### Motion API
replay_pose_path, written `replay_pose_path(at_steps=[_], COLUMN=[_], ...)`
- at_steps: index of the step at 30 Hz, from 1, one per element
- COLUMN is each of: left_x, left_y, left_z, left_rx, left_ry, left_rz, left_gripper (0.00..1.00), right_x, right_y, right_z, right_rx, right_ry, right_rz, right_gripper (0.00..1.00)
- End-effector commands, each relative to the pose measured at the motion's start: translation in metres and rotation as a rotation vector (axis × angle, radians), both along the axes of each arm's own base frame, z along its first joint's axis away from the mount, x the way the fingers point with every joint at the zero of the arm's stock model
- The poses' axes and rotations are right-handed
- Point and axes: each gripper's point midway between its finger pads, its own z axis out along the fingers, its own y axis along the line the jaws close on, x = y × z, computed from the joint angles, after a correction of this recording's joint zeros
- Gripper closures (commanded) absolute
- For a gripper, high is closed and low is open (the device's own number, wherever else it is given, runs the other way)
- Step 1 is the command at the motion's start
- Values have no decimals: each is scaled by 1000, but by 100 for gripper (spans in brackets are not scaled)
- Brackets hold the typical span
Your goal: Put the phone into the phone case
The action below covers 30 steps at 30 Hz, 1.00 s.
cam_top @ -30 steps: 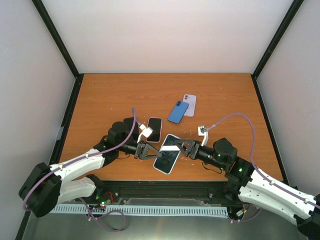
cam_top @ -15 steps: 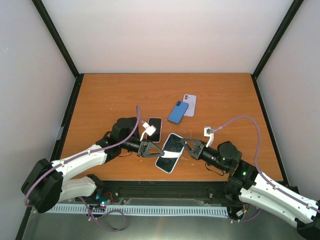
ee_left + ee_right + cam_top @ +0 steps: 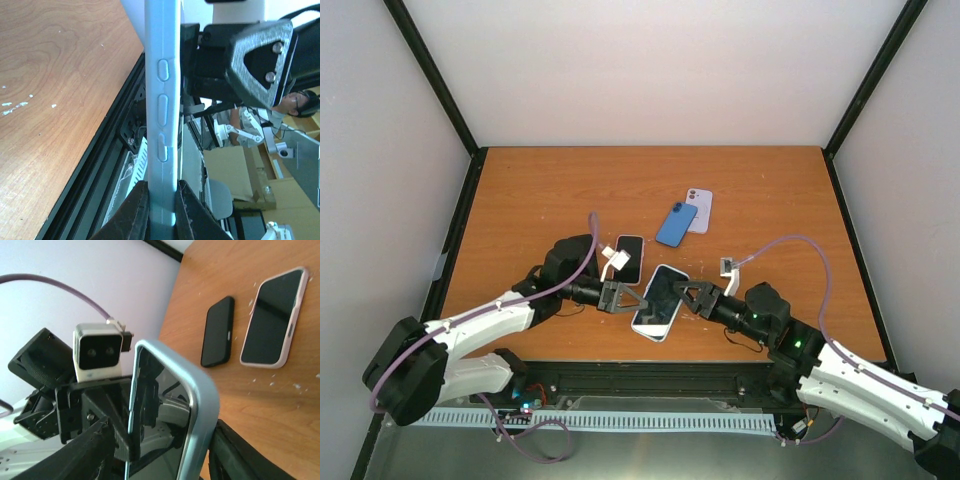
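A dark-screened phone sits inside the rim of a light blue phone case (image 3: 660, 302), held face up just above the table near its front. My left gripper (image 3: 625, 298) is shut on the case's left side. In the left wrist view both fingers pinch the case's thin blue edge (image 3: 162, 100), at my left gripper (image 3: 161, 187). My right gripper (image 3: 685, 295) is at the case's right side. In the right wrist view its fingers stand on either side of the cased phone (image 3: 200, 405), and my right gripper (image 3: 162, 440) is open, with a gap at the left finger.
A pink-rimmed phone (image 3: 629, 258) lies face up just behind the held one. A blue phone (image 3: 675, 224) and a lilac phone (image 3: 697, 209) lie farther back. The right wrist view shows a black phone (image 3: 218, 332) beside the pink-rimmed one (image 3: 272, 317). The table's front edge is close below.
The cased phone has shifted slightly right and away from the front edge. My right gripper drew back a little, then came in again at the phone's right side. The left grip is unchanged.
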Motion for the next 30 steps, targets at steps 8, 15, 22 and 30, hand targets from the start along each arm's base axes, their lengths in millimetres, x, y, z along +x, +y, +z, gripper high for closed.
replay_pose_path(at_steps=[8,15,22,30], left_x=[22,33,46,61], left_y=[-4,-4,-1,15], left_z=[33,27,21,13], left_rx=[-101,-54,27,157], left_ry=[-49,-64,-83,-147], left_rz=[116,174,240,356], left_gripper=[100,100,69,3], right_x=[-12,-9,-4,10], right_y=[22,15,6,-8], right_z=[3,-1,-18,-52], right_rx=[82,62,-51,-280], right_ry=[16,5,36,75], right_rz=[118,86,34,-17], right_gripper=[78,97,97,97])
